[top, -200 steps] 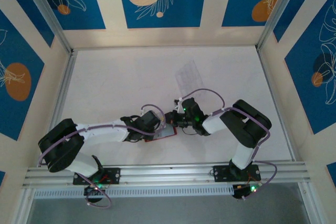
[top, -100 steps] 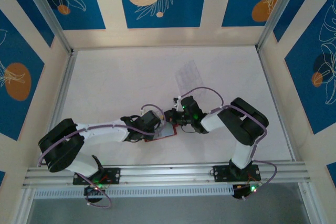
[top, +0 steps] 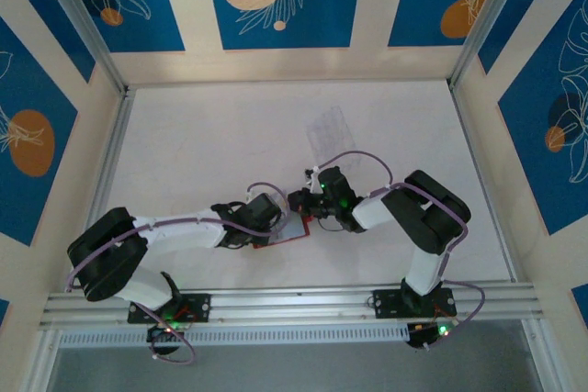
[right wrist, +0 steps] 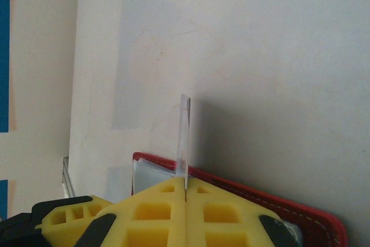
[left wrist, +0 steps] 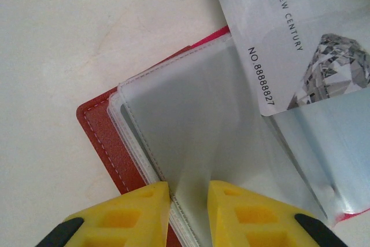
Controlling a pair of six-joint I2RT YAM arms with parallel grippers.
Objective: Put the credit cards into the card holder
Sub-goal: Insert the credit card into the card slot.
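The card holder (top: 287,235) lies open on the table, red cover (left wrist: 99,124) down and clear sleeves (left wrist: 191,120) up. My left gripper (left wrist: 189,194) is part open over the clear sleeves at the holder's edge. A pale silvery credit card (left wrist: 289,44), printed with a number and a diamond, comes in from the upper right with its corner over the sleeves. My right gripper (right wrist: 185,188) is shut on that card, which stands edge-on (right wrist: 184,137) above the holder's red rim (right wrist: 260,199). From above, the right gripper (top: 297,202) sits just beyond the left gripper (top: 272,220).
A faint clear sheet (top: 329,131) lies flat on the white table beyond the grippers, also a pale rectangle (right wrist: 144,56) in the right wrist view. Metal rails (top: 294,298) run along the near edge, and patterned walls enclose the table.
The right gripper has edged left with the card, closer over the holder. The left arm and the holder have stayed put.
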